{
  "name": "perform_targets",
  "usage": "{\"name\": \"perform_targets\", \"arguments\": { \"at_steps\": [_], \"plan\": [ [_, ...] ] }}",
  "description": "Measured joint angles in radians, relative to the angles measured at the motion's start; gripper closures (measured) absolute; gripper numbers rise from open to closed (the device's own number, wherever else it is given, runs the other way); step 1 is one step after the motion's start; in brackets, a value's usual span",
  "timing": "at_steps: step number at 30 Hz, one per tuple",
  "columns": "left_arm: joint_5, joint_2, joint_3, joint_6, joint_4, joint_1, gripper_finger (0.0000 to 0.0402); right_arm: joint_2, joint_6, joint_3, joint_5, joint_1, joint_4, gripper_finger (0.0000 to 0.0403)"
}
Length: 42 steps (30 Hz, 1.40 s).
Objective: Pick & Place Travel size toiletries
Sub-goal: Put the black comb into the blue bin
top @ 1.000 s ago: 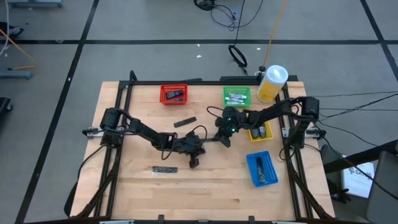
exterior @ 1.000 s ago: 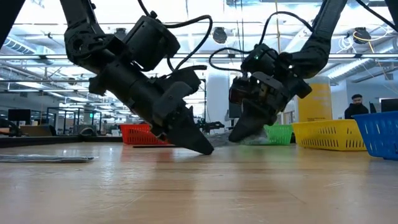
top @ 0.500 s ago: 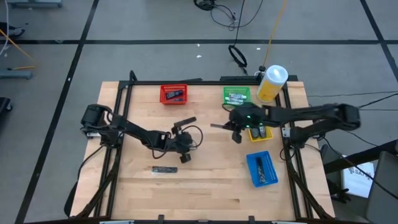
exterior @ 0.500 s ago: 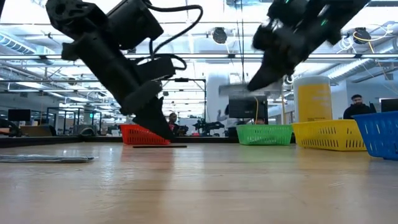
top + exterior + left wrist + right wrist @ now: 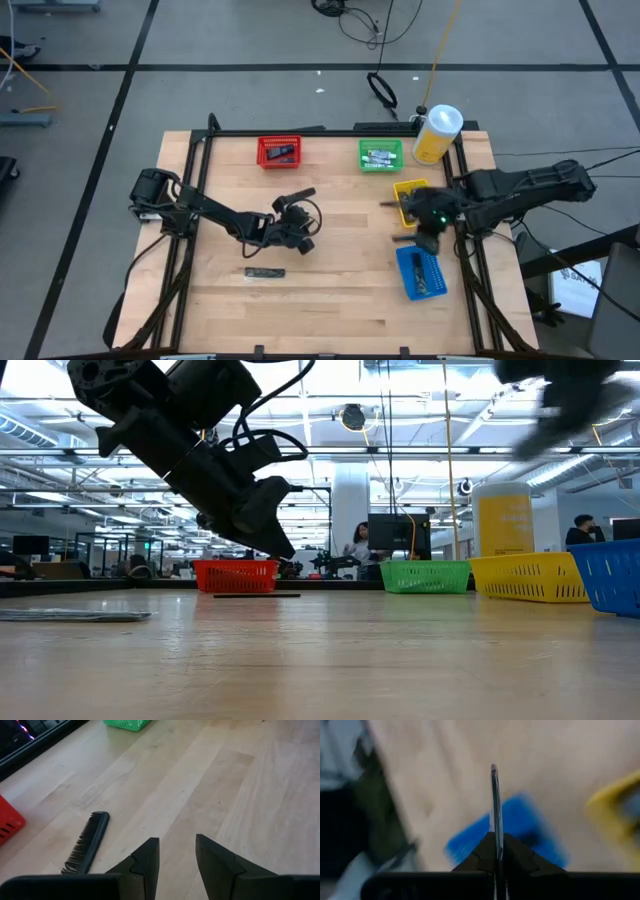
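My right gripper [image 5: 424, 230] is raised by the table's right side, between the yellow bin [image 5: 408, 196] and the blue bin [image 5: 420, 272]. It is shut on a thin, flat dark sachet [image 5: 493, 795], seen edge-on in the right wrist view with the blue bin [image 5: 520, 827] blurred behind it. My left gripper [image 5: 177, 855] is open and empty, raised above bare wood mid-table [image 5: 295, 226], near a black comb [image 5: 87, 842]. Another flat silvery sachet [image 5: 265, 272] lies flat on the wood nearer the near edge. My right gripper pinches the thin sachet between its two shut fingers [image 5: 482, 852] by one end [image 5: 495, 832]. The rest sticks straight out past the fingertips, edge-on to the wrist camera. It is lifted clear of the table.
A red bin [image 5: 279, 151] and a green bin [image 5: 381, 155] with small items stand near the far edge. A large yellow bottle with a white cap [image 5: 437, 135] stands at the far right corner. The comb [image 5: 297, 196] lies mid-table. People show in the room behind.
My right gripper has risen from mid-table and swung toward the right edge with the sachet, passing the yellow bin and reaching the blue one. My left gripper has lifted its fingertips off the wood and drawn back slightly toward the left.
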Motion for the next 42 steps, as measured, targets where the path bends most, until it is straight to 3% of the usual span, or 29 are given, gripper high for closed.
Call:
{"name": "perform_targets", "arguments": {
  "at_steps": [4, 8, 19, 31, 36, 42],
  "plan": [
    [0.000, 0.000, 0.000, -0.001, 0.000, 0.000, 0.0272, 0.006, 0.101, -0.010, -0.170, 0.099, -0.076, 0.0393],
    [0.000, 0.000, 0.001, -0.001, 0.006, 0.000, 0.0272, 0.036, 0.102, -0.051, -0.297, 0.148, -0.064, 0.0392],
    [0.019, 0.000, 0.001, -0.014, 0.028, -0.001, 0.0272, 0.199, -0.211, -0.179, -0.490, 0.132, 0.022, 0.0386],
    [0.019, 0.000, 0.002, -0.011, 0.048, -0.001, 0.0272, 0.432, -0.706, -0.196, -0.477, 0.041, 0.051, 0.0385],
    [0.019, 0.000, 0.002, -0.011, 0.052, 0.002, 0.0272, 0.503, -0.896, -0.195, -0.361, 0.038, 0.011, 0.0385],
    [0.019, 0.000, 0.002, -0.007, 0.062, 0.006, 0.0272, 0.513, -0.979, -0.195, -0.230, 0.038, -0.008, 0.0363]
  ]
}}
